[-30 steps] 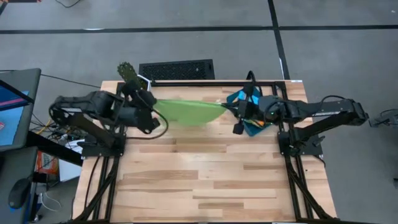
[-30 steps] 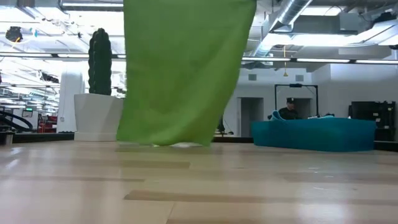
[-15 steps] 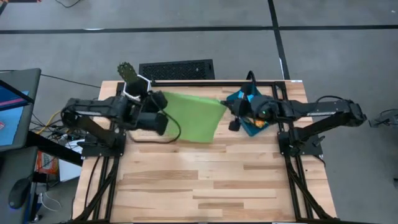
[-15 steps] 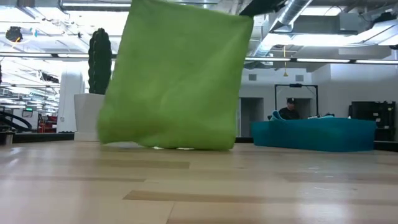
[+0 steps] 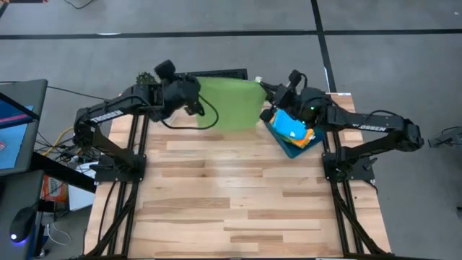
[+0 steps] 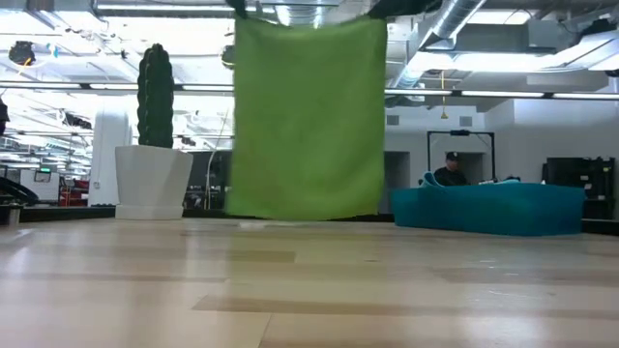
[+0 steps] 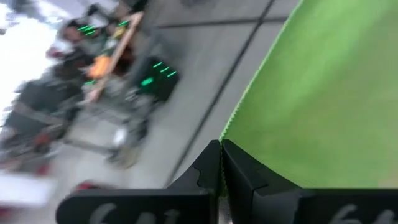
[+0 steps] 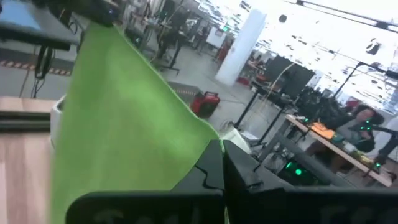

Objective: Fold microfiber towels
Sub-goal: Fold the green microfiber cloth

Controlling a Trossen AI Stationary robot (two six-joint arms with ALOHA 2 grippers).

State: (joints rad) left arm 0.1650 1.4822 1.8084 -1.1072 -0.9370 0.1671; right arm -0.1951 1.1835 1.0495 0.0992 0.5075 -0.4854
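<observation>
Both grippers are clamped on the same cloth. Between the left gripper (image 5: 193,102) and the right gripper (image 5: 266,97) hangs the lime green towel (image 6: 309,116), stretched as a flat sheet. In the left wrist view the left gripper (image 7: 221,163) has its two dark fingers pressed together on one upper corner of the towel (image 7: 323,99), and in the right wrist view the right gripper (image 8: 222,163) is closed the same way on the other upper corner of the towel (image 8: 124,137).

The towel's held top edge runs straight from one gripper to the other, across the far part of the tabletop (image 5: 238,195), and the free cloth falls down below both grippers. In the low view its bottom edge seems to be just at the wood or a little above it; I cannot tell if it touches. So the wide bare wood lies on the near side of the hanging sheet, below and in front of both grippers. I judge that laying the towel flat needs both grippers to come down and toward the near side together. Neither arm is nearer; each holds its own corner.

Just beside the right gripper, under its arm, sits the teal tray (image 5: 297,148) with a bright blue towel (image 5: 290,124) on top and a bit of orange towel (image 5: 310,134) under it.

White lettering shows on both arms, but I cannot read it.
</observation>
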